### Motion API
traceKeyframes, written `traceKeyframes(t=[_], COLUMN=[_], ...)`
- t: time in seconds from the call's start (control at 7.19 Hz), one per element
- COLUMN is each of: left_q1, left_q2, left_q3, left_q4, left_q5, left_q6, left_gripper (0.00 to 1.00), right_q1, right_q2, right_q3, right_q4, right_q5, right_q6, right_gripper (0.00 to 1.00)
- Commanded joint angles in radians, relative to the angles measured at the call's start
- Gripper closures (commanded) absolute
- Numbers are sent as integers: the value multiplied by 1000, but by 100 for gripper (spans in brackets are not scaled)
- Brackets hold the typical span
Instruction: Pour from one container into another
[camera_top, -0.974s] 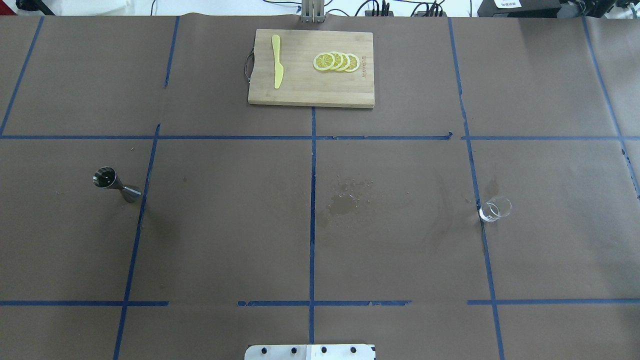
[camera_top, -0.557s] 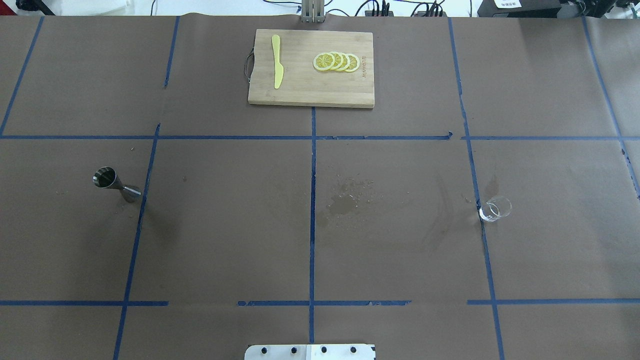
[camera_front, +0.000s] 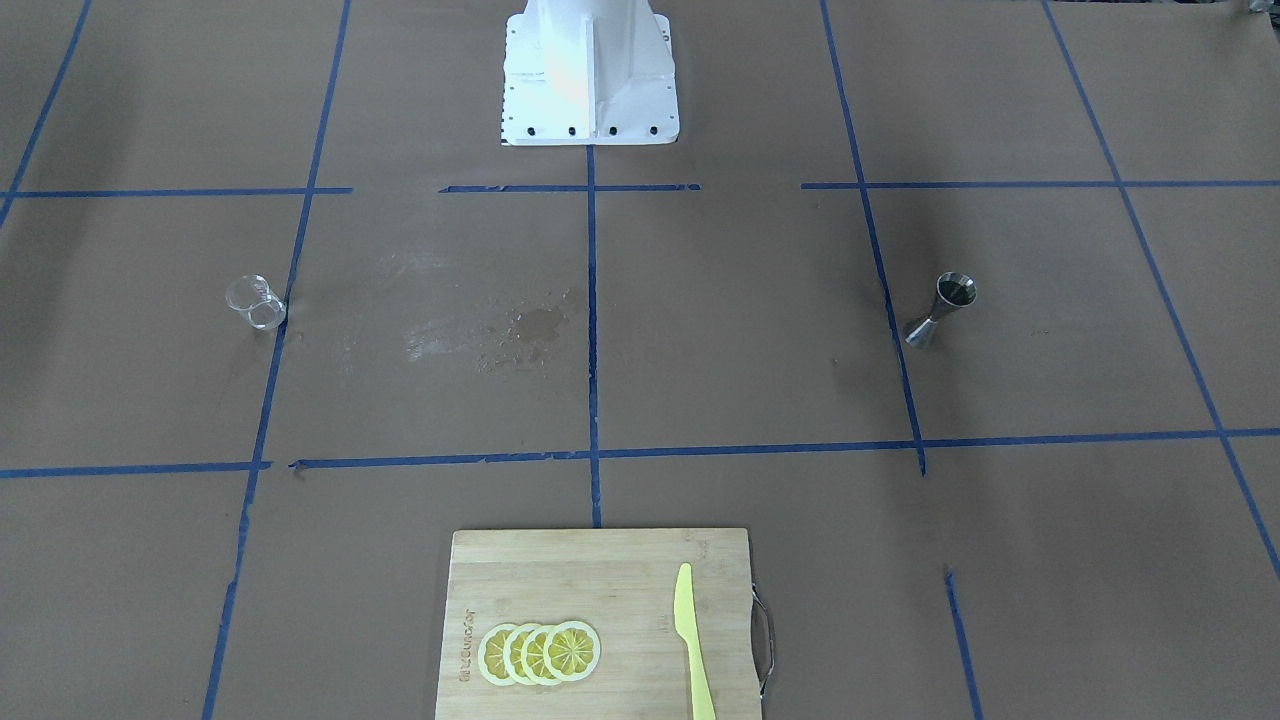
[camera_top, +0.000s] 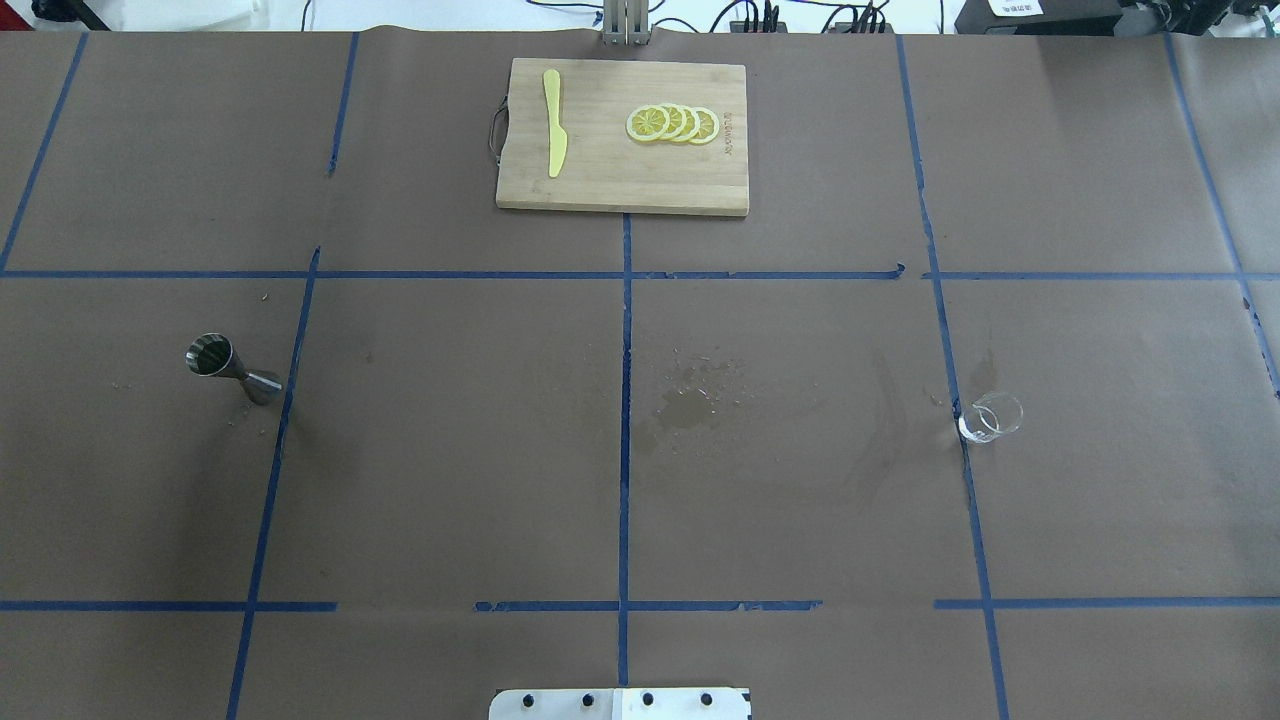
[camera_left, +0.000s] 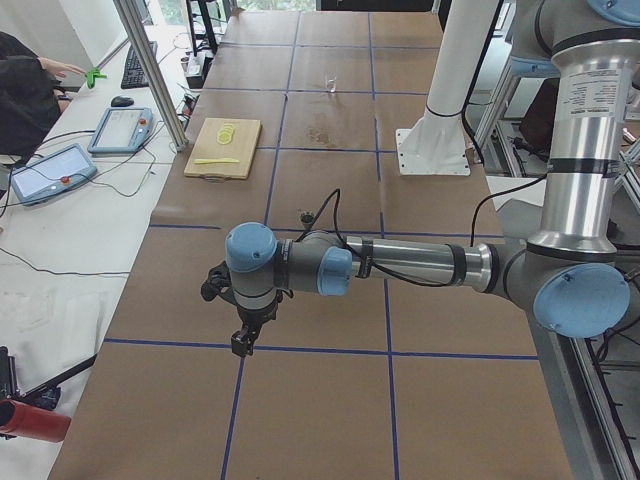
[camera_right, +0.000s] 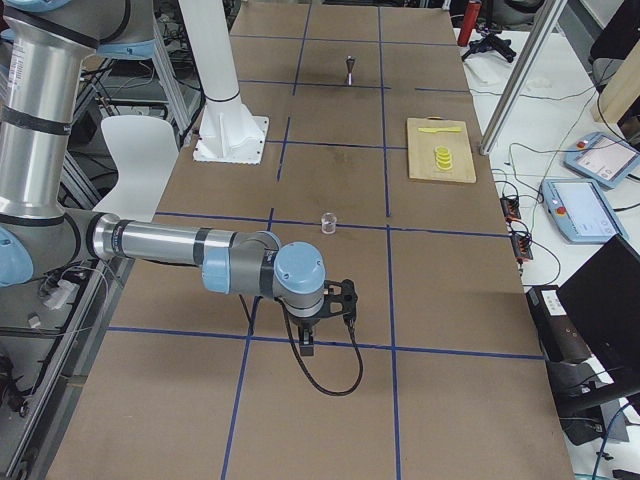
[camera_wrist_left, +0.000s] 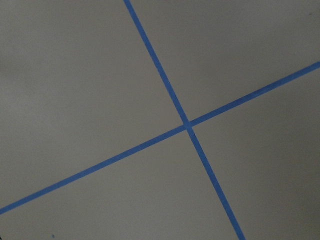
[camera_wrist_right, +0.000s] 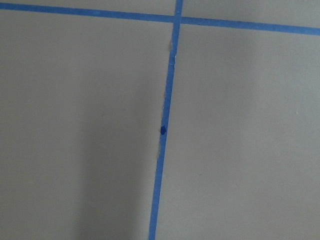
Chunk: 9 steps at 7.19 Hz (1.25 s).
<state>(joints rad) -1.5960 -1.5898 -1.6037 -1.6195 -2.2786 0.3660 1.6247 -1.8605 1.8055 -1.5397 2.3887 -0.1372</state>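
The clear glass beaker (camera_top: 990, 418) stands upright on the table's right side, beside a blue tape line; it also shows as the beaker (camera_front: 255, 302) at the front-facing view's left. The steel hourglass jigger (camera_top: 232, 368) stands upright on the left side, seen again as the jigger (camera_front: 940, 310). Neither arm enters the overhead or front-facing view. My left gripper (camera_left: 242, 345) hangs over bare paper near a tape crossing, far from the jigger. My right gripper (camera_right: 308, 345) hangs well above the table, a short way from the beaker (camera_right: 327, 222). I cannot tell whether either is open or shut.
A wooden cutting board (camera_top: 620, 190) lies at the table's far middle with a yellow plastic knife (camera_top: 554, 122) and lemon slices (camera_top: 672, 123) on it. A wet stain (camera_top: 685, 405) marks the paper near the centre. A white post (camera_front: 588, 70) stands at the near edge.
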Motion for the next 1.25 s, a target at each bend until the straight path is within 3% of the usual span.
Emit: traceKeyframes(t=[0.0,0.42,0.7,1.11], left_q1=[1,-1,-1,-1], left_q2=[1,5,68,82], left_q3=[1,-5,-47,-59], left_q4=[-11,-13,-28,-30], left_q5=[11,39,36,33], left_q6=[1,-39,-178,-182], left_gripper=[0,0,0,0], right_q1=[4,4,4,4], right_q2=[19,23,27,41], right_q3=[-23,-40,-43,-32], right_q4=[1,0,0,3], right_q5=[-9,35,41,50], right_q6=[11,16,28,160], right_gripper=[0,0,0,0])
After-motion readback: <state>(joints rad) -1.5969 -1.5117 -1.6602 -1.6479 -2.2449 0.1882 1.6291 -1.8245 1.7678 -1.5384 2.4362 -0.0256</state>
